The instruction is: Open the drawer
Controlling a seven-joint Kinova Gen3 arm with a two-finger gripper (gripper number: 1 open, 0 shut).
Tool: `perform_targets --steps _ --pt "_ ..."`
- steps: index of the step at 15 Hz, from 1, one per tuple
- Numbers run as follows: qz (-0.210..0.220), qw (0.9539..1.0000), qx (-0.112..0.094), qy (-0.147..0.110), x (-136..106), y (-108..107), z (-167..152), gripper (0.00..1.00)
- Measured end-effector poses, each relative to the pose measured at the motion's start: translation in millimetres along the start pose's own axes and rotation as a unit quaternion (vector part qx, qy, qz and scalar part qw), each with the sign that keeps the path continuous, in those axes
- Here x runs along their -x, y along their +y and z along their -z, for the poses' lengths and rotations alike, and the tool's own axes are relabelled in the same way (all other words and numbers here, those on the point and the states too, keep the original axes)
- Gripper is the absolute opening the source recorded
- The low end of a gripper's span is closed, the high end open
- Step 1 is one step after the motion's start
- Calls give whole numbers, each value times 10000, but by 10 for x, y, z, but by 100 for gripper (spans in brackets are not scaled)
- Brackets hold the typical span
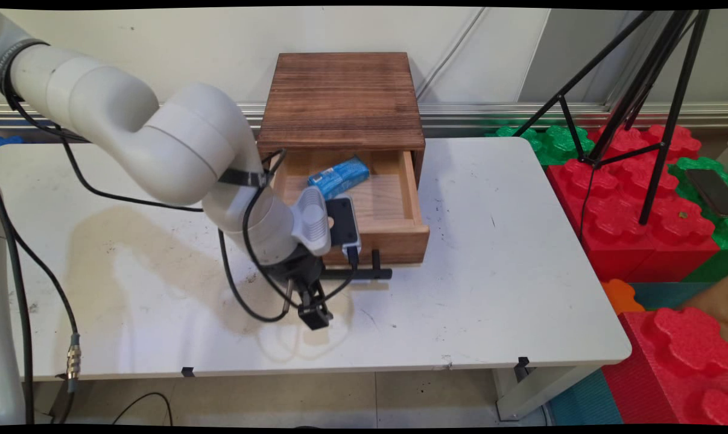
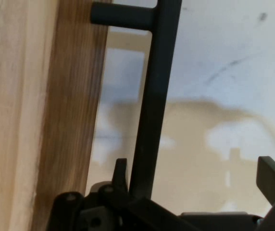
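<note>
Gripper [image 1: 313,314] spread open just in front of the drawer's black bar handle [image 1: 364,273], holding nothing.

Hand view: one finger [image 2: 119,174] sits left of the handle bar [image 2: 149,120], between it and the drawer front [image 2: 65,120]; the other finger [image 2: 272,178] is well off to the right, so the bar falls inside the open gap, contact not clear. Main view: gripper low over the white table [image 1: 490,271], pointing down, near the handle's left end. Wooden drawer [image 1: 364,211] pulled out of the dark wooden box [image 1: 342,99] at the table's back edge; blue packet [image 1: 338,176] lies inside the drawer toward its back left. Black cables [image 1: 237,283] hang off the arm. Right of the table: red and green giant toy blocks [image 1: 647,205], black tripod legs [image 1: 641,90] standing on them.
</note>
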Motion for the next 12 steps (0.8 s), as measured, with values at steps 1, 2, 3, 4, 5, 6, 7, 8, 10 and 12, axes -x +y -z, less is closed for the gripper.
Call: perform_targets --steps 1,2,3,4,5,6,7,8,10,12 --pt "-44 10000 25 2 5 57 18 100" --pt "-81 10000 51 0 12 110 33 100" --pt "-114 9999 76 -2 18 160 46 100" --pt "-140 9999 95 -5 23 200 55 100" --pt "-164 9998 115 -7 28 238 62 100" --pt "-190 9997 137 -9 32 280 70 100" --pt "-215 9996 160 -10 36 322 76 100" --pt "-237 9996 179 -8 40 356 83 100" --pt "-292 9993 218 -3 45 432 97 100" --pt "-329 9992 240 5 54 492 114 100"
